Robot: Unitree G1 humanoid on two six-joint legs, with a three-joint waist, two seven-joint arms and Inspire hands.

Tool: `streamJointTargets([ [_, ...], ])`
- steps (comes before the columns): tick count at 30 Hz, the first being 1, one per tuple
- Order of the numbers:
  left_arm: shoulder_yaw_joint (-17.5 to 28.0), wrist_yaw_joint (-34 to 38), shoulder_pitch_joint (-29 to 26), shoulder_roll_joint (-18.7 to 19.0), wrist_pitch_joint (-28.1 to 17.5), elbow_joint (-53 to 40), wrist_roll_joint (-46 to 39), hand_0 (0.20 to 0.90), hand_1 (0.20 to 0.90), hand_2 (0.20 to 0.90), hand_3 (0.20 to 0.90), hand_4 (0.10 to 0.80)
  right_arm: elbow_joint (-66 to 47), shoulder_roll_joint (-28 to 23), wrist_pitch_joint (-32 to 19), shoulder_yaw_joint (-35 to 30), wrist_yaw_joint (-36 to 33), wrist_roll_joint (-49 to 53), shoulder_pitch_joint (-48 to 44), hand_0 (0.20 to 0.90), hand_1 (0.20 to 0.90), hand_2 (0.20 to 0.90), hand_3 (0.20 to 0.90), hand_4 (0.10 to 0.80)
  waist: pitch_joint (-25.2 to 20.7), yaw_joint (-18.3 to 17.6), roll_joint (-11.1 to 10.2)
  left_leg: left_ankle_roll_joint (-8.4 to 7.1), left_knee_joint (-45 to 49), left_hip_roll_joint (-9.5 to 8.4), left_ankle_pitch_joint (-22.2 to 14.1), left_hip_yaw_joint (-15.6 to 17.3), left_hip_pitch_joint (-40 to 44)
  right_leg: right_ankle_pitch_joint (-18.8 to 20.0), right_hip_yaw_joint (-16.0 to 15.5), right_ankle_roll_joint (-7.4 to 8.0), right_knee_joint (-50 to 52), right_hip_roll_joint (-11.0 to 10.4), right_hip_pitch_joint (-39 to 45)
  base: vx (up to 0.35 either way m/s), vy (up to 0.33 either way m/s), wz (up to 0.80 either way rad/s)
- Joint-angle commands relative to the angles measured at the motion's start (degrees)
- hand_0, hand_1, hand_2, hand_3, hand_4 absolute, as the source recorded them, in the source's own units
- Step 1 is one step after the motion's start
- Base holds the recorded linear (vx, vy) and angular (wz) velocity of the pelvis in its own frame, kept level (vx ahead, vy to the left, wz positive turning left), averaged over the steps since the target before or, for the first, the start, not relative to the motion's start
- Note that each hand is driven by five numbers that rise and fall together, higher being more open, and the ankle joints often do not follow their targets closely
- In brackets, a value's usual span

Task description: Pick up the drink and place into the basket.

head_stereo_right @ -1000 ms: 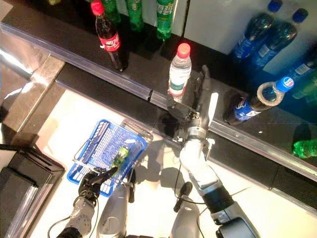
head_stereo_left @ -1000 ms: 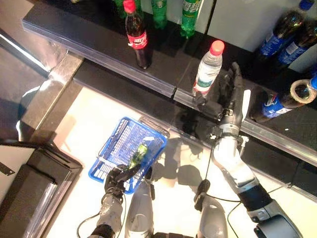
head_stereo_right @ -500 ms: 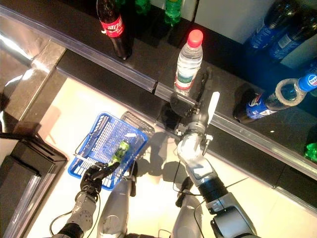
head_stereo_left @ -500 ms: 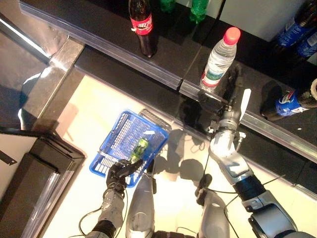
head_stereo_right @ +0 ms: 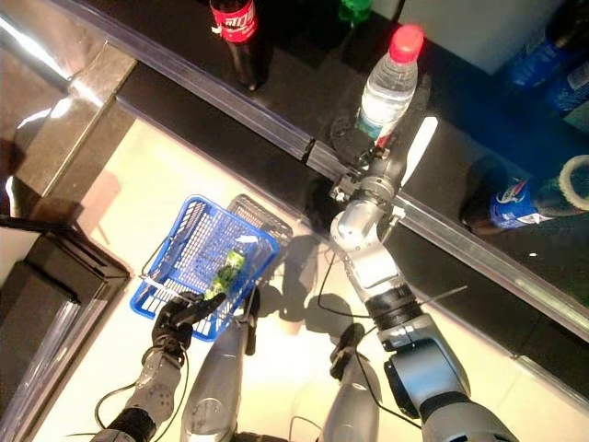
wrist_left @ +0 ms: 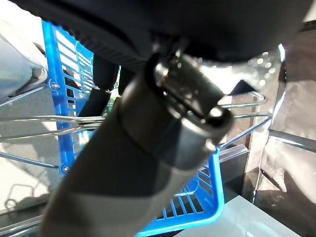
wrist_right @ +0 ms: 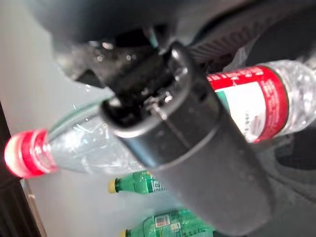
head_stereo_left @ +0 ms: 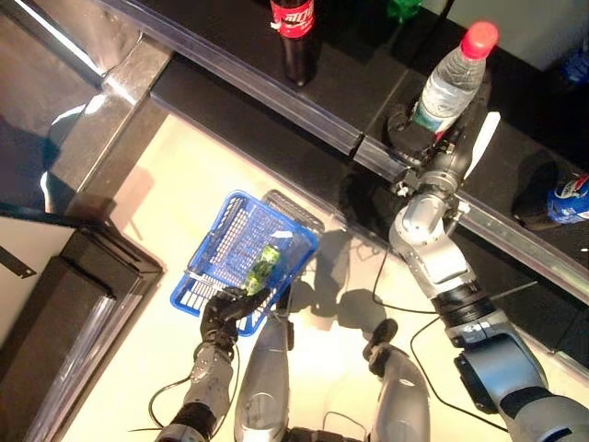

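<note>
A clear water bottle (head_stereo_left: 449,81) with a red cap and a red and white label stands on the dark shelf (head_stereo_left: 276,99). My right hand (head_stereo_left: 419,136) is at its base, with thumb and fingers open round it. In the right wrist view the thumb (wrist_right: 197,148) lies across the bottle (wrist_right: 256,106). My left hand (head_stereo_left: 224,313) is shut on the wire handles of the blue basket (head_stereo_left: 221,241), which hangs low at the left. A green drink (head_stereo_left: 260,268) lies in the basket.
A cola bottle (head_stereo_left: 295,32) stands further left on the shelf. Blue bottles (head_stereo_left: 563,195) lie to the right. Green bottles (wrist_right: 148,183) stand at the back. A clear rail runs along the shelf's front edge (head_stereo_left: 322,138). A dark cabinet (head_stereo_left: 64,322) is at the left.
The camera has shifted. My right hand has moved forward from beside the water bottle to its base and is still open. The blue basket hangs as before.
</note>
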Motion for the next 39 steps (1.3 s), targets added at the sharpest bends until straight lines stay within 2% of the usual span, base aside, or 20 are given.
streamJointTargets([
  [1,-3.74,0.24,7.24,2.36,-0.70,-2.75,1.34,0.300,0.300,0.300,0.200,0.100,-3.90,-3.44,-4.19,-3.38,-1.61,-1.54,-8.29,0.900,0.900,0.900,0.900,0.800,-0.26,1.18,-1.29,2.72,5.16,-2.11,-1.16,-0.69,-3.32,3.83,1.18,-3.38,-2.51,2.12,-0.20,0.000,0.000,0.00],
  [3,-3.86,0.14,7.24,2.33,-0.80,-2.66,1.16,0.300,0.300,0.300,0.200,0.100,-3.99,-3.56,-3.98,-3.21,-1.30,-1.64,-8.93,0.900,0.900,0.900,0.900,0.800,-0.26,1.26,-1.27,2.81,5.09,-2.19,-1.17,-0.69,-3.43,3.79,1.20,-3.37,-2.31,2.08,-0.51,0.005,0.005,0.02],
  [4,-3.85,0.19,7.05,2.39,-0.67,-2.74,1.10,0.300,0.300,0.300,0.200,0.100,-3.87,-3.65,-3.77,-3.14,-0.87,-1.80,-9.49,0.846,0.846,0.846,0.837,0.737,-0.26,1.34,-1.30,2.89,5.13,-2.29,-1.22,-0.73,-3.59,3.75,1.17,-3.39,-2.14,2.08,-0.76,0.066,-0.007,0.01],
  [5,-3.99,0.24,7.36,2.40,-0.63,-2.79,1.04,0.300,0.300,0.300,0.200,0.100,-3.69,-3.67,-3.70,-2.99,-0.62,-1.87,-9.41,0.300,0.300,0.300,0.200,0.100,-0.26,1.47,-1.25,2.47,5.73,-2.27,-2.90,-0.99,-2.70,2.35,1.71,-2.83,-1.36,2.14,-0.06,0.000,0.000,0.00],
  [6,-4.03,0.11,7.10,2.41,-0.92,-2.87,0.96,0.300,0.300,0.300,0.200,0.100,-3.73,-3.81,-3.46,-2.95,-0.84,-2.14,-10.20,0.300,0.300,0.300,0.200,0.100,-0.26,1.53,-1.27,3.08,5.31,-2.36,-1.46,-0.67,-3.71,3.48,1.09,-3.54,-1.57,2.06,-1.14,-0.006,-0.001,0.06],
  [9,-4.07,-0.15,7.64,2.40,-1.14,-2.94,0.95,0.300,0.300,0.300,0.200,0.100,-3.65,-3.71,-3.19,-3.02,-0.85,-2.43,-10.40,0.300,0.300,0.300,0.200,0.100,-0.26,1.67,-1.15,2.76,5.93,-2.42,-3.17,-0.96,-2.78,1.94,1.65,-3.05,-0.18,2.06,-0.83,0.015,0.000,0.07],
  [10,-4.04,-0.16,7.27,2.40,-1.30,-2.95,0.94,0.300,0.300,0.300,0.200,0.100,-3.63,-3.78,-3.35,-3.09,-0.86,-2.46,-10.78,0.300,0.300,0.300,0.200,0.100,-0.26,1.63,-1.16,3.30,5.59,-2.52,-1.69,-0.69,-3.87,3.14,1.12,-3.72,-0.46,2.00,-1.89,-0.016,0.004,0.07],
  [11,-4.19,-0.11,7.67,2.39,-1.36,-2.97,0.78,0.300,0.300,0.300,0.200,0.100,-3.62,-3.72,-3.33,-3.04,-0.82,-2.54,-10.42,0.300,0.300,0.300,0.200,0.100,-0.26,1.67,-1.08,2.90,6.25,-2.46,-3.42,-0.93,-2.90,1.69,1.70,-3.10,0.56,2.00,-1.29,-0.020,0.000,0.05],
  [16,-3.93,-0.59,7.66,2.35,-2.16,-2.98,-0.18,0.300,0.300,0.300,0.200,0.100,-3.61,-4.05,-3.50,-3.20,-0.79,-2.41,-10.25,0.300,0.300,0.300,0.200,0.100,-0.26,1.53,-1.08,3.12,6.50,-2.54,-3.68,-0.73,-2.74,1.26,1.73,-3.26,1.49,1.94,-1.67,0.009,-0.003,0.01],
  [23,-2.48,-1.04,8.23,2.19,-7.15,-4.99,-2.94,0.300,0.300,0.300,0.200,0.100,-5.41,-4.43,-4.42,-4.06,0.00,-3.72,-8.29,0.300,0.300,0.300,0.200,0.100,-0.26,0.87,-0.55,3.30,7.46,-2.65,-4.41,-0.28,-1.62,0.05,2.11,-3.76,3.76,1.65,-1.80,-0.032,0.007,-0.02],
  [24,-2.05,-1.31,7.93,2.22,-7.66,-5.55,-3.32,0.300,0.300,0.300,0.200,0.100,-6.15,-4.50,-4.44,-4.14,0.16,-3.99,-8.29,0.300,0.300,0.300,0.200,0.100,-0.26,0.70,-0.50,3.75,6.93,-2.60,-2.83,0.13,-2.31,1.26,1.49,-4.52,3.18,1.63,-2.39,-0.101,0.033,-0.06],
  [28,-0.87,-1.33,8.58,2.45,-9.90,-9.18,-4.38,0.300,0.300,0.300,0.200,0.100,-10.33,-4.23,-5.25,-4.47,1.51,-5.78,-5.68,0.300,0.300,0.300,0.200,0.100,-0.26,0.01,-0.14,3.51,7.53,-2.38,-3.10,0.45,-0.94,0.59,1.64,-4.93,3.74,1.70,-1.01,-0.024,0.008,-0.01],
  [33,1.48,-1.80,9.94,3.47,-11.34,-15.36,-5.27,0.300,0.300,0.300,0.200,0.100,-17.99,-3.29,-6.86,-4.48,7.20,-8.26,-0.97,0.300,0.300,0.300,0.200,0.100,-0.26,-1.07,0.12,2.98,7.51,-1.85,-2.35,0.84,2.02,-0.11,2.28,-5.42,3.76,2.13,1.81,0.006,0.019,-0.09],
  [37,3.35,-2.40,11.40,4.60,-11.96,-21.26,-6.09,0.300,0.300,0.300,0.200,0.100,-26.19,-2.92,-7.80,-3.30,16.24,-5.42,2.94,0.300,0.300,0.300,0.200,0.100,-0.26,-1.73,0.26,1.94,6.52,-1.31,-0.11,1.20,5.46,-0.55,2.73,-5.87,2.30,2.86,5.80,0.023,0.013,-0.09],
  [38,4.21,-2.73,11.97,5.26,-12.43,-24.41,-6.43,0.300,0.300,0.300,0.200,0.100,-30.21,-2.74,-8.54,-2.03,21.44,-3.37,4.91,0.300,0.300,0.300,0.200,0.100,-0.89,-1.88,0.04,1.65,6.03,-1.02,0.61,1.54,6.29,-0.61,2.81,-5.99,1.56,3.07,6.85,-0.002,-0.023,-0.17],
  [39,4.57,-2.58,12.08,5.48,-12.26,-25.54,-6.19,0.300,0.300,0.300,0.200,0.100,-31.40,-2.61,-8.53,-1.55,22.47,-2.86,5.45,0.300,0.300,0.300,0.200,0.100,-1.13,-1.86,-0.04,1.58,5.87,-0.90,0.75,1.67,6.57,-0.67,2.72,-6.06,1.39,3.13,7.20,-0.001,-0.029,-0.19],
])
